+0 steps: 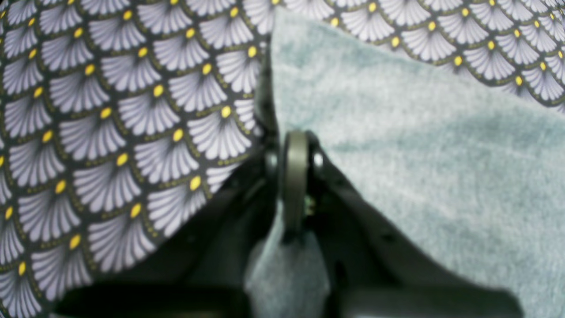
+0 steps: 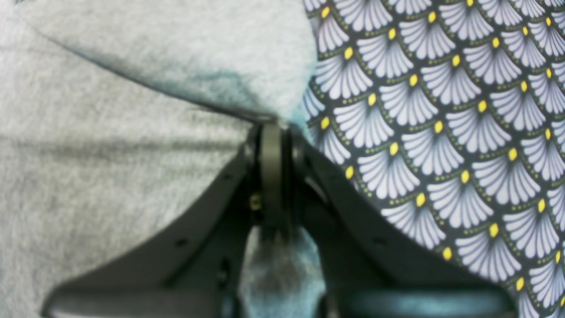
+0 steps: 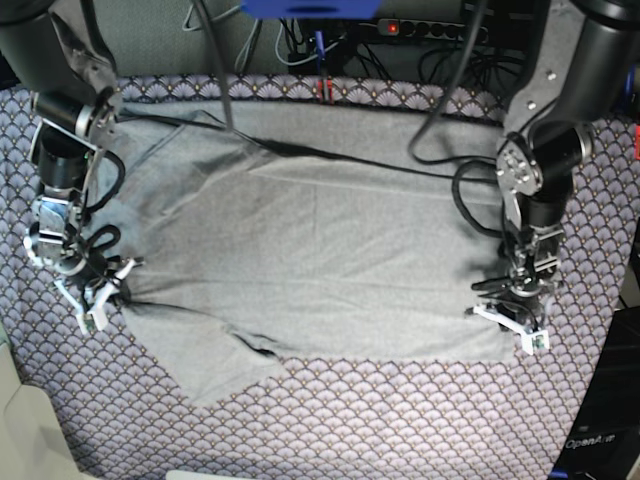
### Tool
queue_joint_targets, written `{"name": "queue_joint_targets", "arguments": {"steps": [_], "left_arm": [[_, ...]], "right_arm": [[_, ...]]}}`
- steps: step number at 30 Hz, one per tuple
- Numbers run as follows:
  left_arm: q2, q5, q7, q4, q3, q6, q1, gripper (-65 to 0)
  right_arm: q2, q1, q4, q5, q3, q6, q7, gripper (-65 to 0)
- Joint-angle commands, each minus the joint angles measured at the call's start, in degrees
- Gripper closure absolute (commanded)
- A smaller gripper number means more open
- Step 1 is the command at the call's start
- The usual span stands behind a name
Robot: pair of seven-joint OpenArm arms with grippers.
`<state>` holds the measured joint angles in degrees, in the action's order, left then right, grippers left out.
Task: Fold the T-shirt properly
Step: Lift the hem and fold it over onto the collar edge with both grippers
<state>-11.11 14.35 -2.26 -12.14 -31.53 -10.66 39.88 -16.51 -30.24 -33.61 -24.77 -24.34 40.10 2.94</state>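
The light grey T-shirt [image 3: 320,250] lies spread flat on the fan-patterned tablecloth [image 3: 400,420], one short sleeve pointing toward the near left. My left gripper [image 3: 512,322] sits at the shirt's near right corner. In the left wrist view its jaws [image 1: 295,145] are shut on the T-shirt edge [image 1: 419,154], with a tuft of grey cloth bunched behind them. My right gripper [image 3: 105,292] is at the shirt's left edge beside the sleeve. In the right wrist view it [image 2: 271,132] is shut on a raised fold of the T-shirt [image 2: 110,154], cloth bunched behind the jaws.
A black cable [image 3: 330,155] trails across the shirt's far edge. More cables and a power strip [image 3: 430,28] lie behind the table. The tablecloth [image 1: 110,132] [image 2: 441,132] shows beside each gripper. The table's edge runs near the right arm's base [image 3: 625,300].
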Motion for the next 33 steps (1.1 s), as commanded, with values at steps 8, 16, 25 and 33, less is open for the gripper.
{"name": "queue_joint_targets", "arguments": {"steps": [8,16,25,33], "left_arm": [[-0.18,-0.06,7.76,-6.80,-0.08,-0.99,0.52,0.0],[3.77,-0.15,17.51,-29.40,-0.16,-1.08,-8.89,0.0],[7.29,-0.15,25.95,-50.58,0.19,-1.17,-19.53,0.0],[8.87,-0.24,30.61,-60.52,-0.16,-6.97,-25.77,0.0]], "right_arm": [[0.21,4.79,-13.91,0.38,-0.41,-0.10,-0.08,0.0],[2.40,13.05,-26.31,0.38,-0.23,-0.10,0.09,0.0],[4.34,22.46,-39.58,0.38,-0.59,-0.10,0.09,0.0],[5.22,31.60,-49.08,0.38,-0.59,-0.10,-0.43,0.0]]}}
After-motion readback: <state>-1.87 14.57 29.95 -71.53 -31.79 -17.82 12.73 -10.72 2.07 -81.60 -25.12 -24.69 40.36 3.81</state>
